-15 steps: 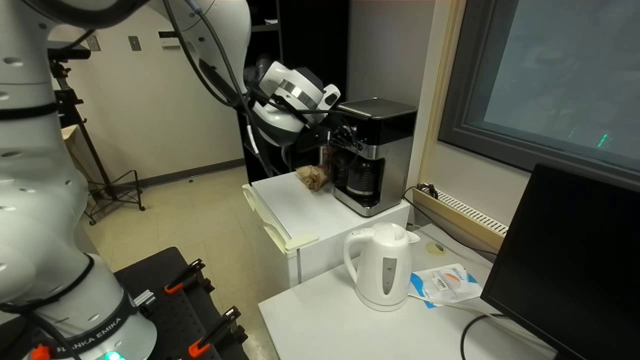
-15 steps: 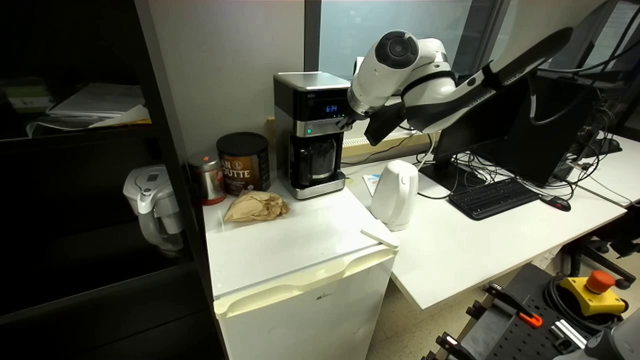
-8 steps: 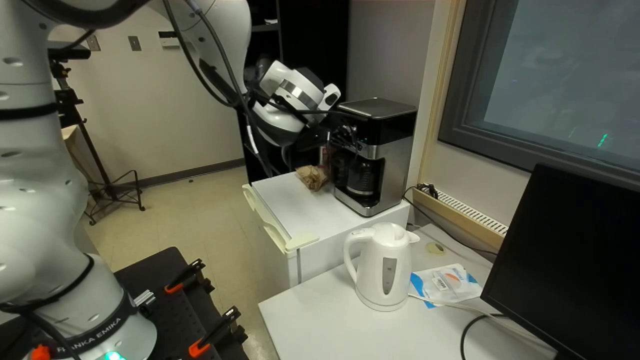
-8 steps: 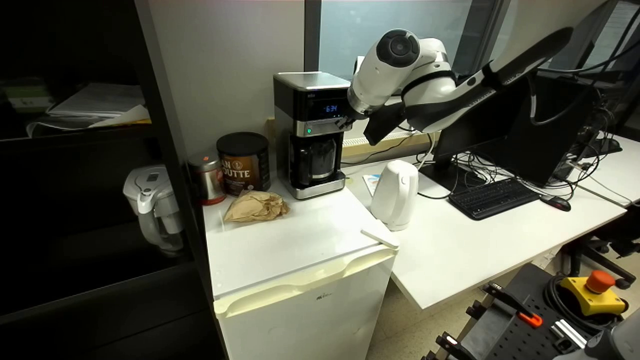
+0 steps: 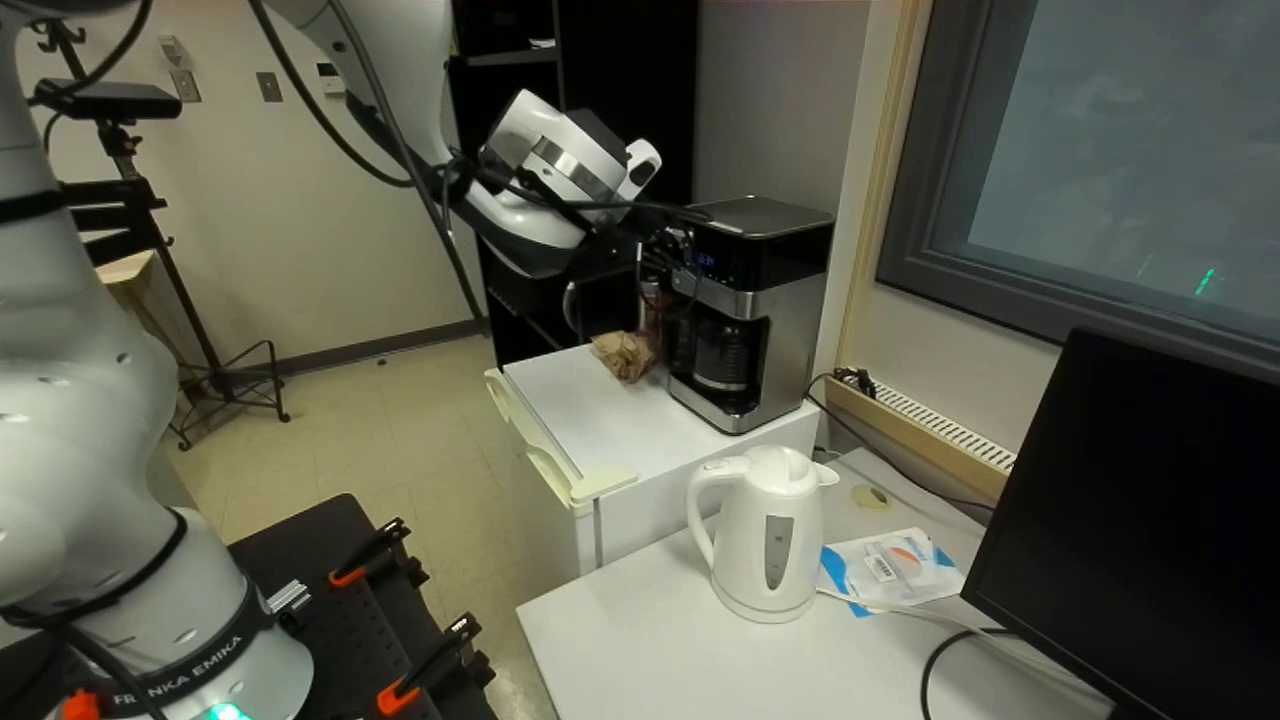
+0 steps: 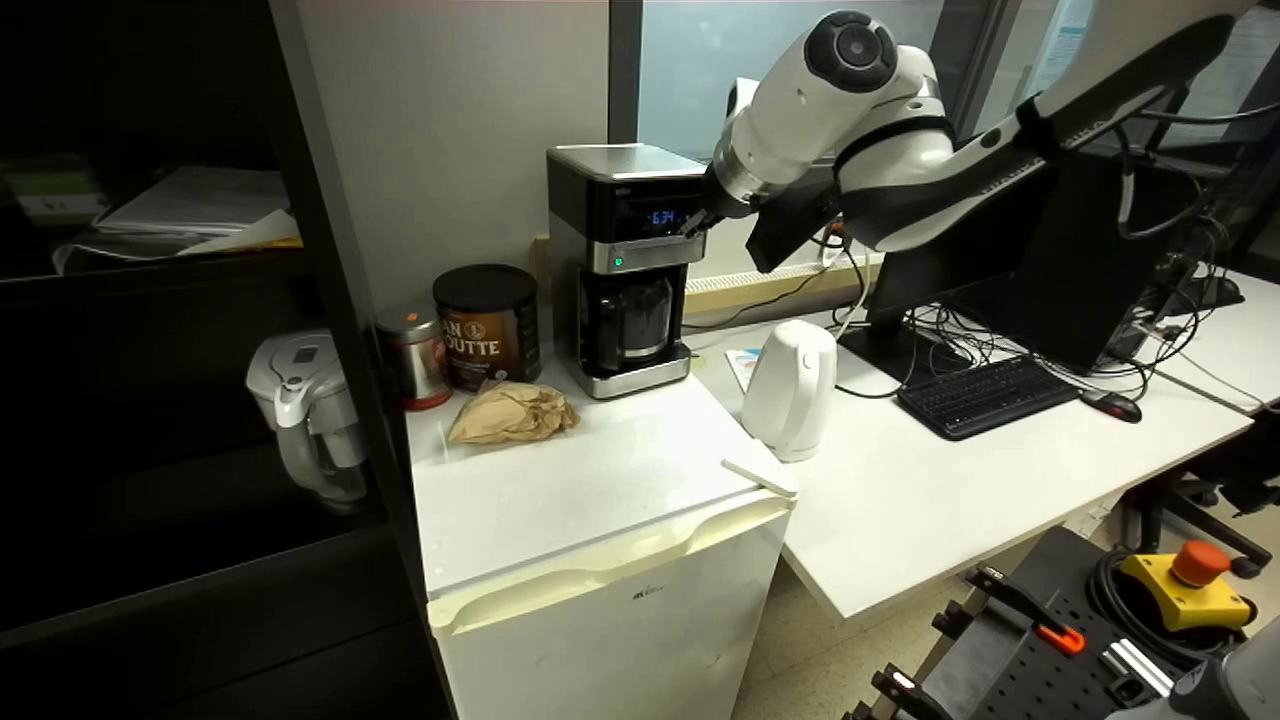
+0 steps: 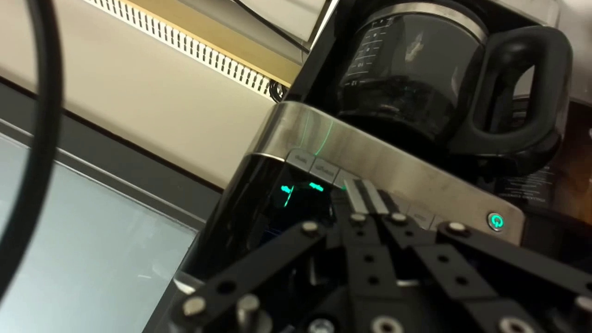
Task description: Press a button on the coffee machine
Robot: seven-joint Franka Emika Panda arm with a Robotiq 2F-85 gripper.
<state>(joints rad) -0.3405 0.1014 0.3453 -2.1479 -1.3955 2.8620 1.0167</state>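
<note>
Coffee machine [image 6: 630, 250] is blk w/ silver band [image 7: 393, 159], pwr btn [image 7: 496, 221] lit grn, fingers [image 7: 355, 198] clenched.

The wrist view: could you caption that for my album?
A closed gripper partly hides the button row of the coffee machine; power button glowing green, dark glass carafe at upper right.

Coffee machine [image 6: 630, 262] showing 6:34, can [image 6: 488, 332] lettered "OUTTE", robot base [image 5: 235, 632] "FRANKA EMIKA"

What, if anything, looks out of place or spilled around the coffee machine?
No spill shows. The crumpled brown paper on the fridge looks slightly untidy, perhaps leftover packaging; the coffee machine stands upright, carafe in place.
</note>
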